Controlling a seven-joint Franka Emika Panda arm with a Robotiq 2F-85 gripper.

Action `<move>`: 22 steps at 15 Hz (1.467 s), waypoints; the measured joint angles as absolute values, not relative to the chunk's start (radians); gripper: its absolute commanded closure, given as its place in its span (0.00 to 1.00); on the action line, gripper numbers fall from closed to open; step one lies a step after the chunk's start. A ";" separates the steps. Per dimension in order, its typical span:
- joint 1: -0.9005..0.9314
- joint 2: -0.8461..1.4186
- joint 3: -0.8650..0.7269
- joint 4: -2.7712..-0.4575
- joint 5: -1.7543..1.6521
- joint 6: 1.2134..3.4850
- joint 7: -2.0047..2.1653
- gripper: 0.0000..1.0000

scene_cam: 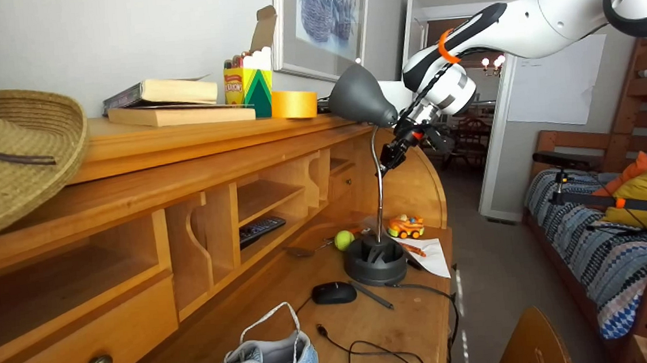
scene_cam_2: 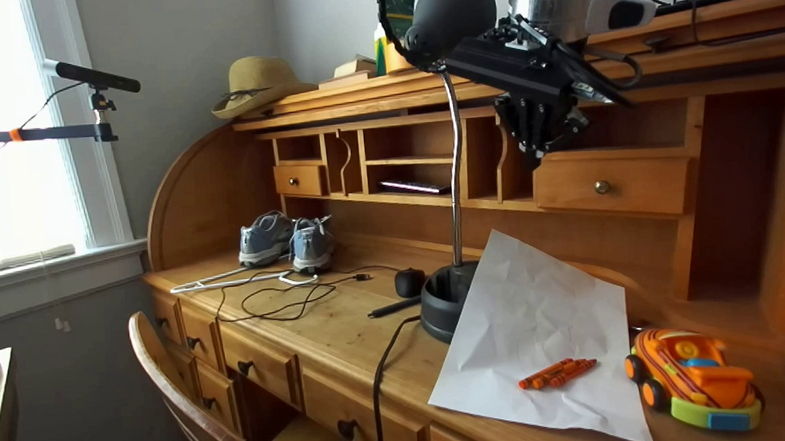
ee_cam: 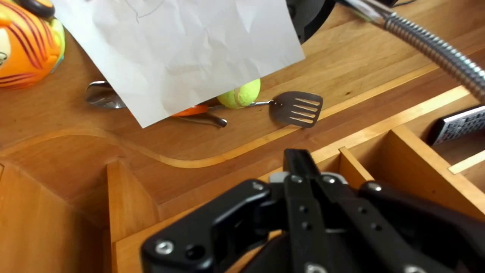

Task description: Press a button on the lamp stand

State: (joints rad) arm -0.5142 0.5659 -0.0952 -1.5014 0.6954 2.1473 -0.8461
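The desk lamp has a dark cone-shaped head [scene_cam: 358,97], a chrome gooseneck [scene_cam_2: 457,169] and a round black base [scene_cam: 375,265] standing on the desk. The base also shows in an exterior view [scene_cam_2: 439,310], partly behind paper. The wrist view shows only part of the neck [ee_cam: 432,47] and the base edge [ee_cam: 318,19]. I cannot make out a button. My gripper [scene_cam_2: 533,161] is shut and empty, high above the desk, beside the lamp neck and below head height. In the wrist view its fingertips [ee_cam: 299,157] meet in front of the shelf compartments.
White paper [scene_cam_2: 542,327] with several orange crayons [scene_cam_2: 557,373] lies against the base. An orange toy car [scene_cam_2: 698,372], tennis ball [scene_cam: 343,239], spatula [ee_cam: 297,109], black mouse [scene_cam: 334,292] and cables [scene_cam: 383,350] are nearby. Wooden shelves [scene_cam_2: 612,186] stand behind the gripper.
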 measured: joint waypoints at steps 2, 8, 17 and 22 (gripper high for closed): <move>-0.528 0.563 -0.093 -1.497 0.695 2.073 -0.858 1.00; -0.560 0.560 -0.093 -1.498 0.696 1.936 -0.965 0.99; -0.569 0.558 -0.086 -1.494 0.695 1.920 -1.038 1.00; -0.568 0.574 -0.089 -1.464 0.609 1.904 -1.257 1.00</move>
State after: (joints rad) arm -0.5677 0.5741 -0.0887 -1.4636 0.6087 1.9037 -1.2571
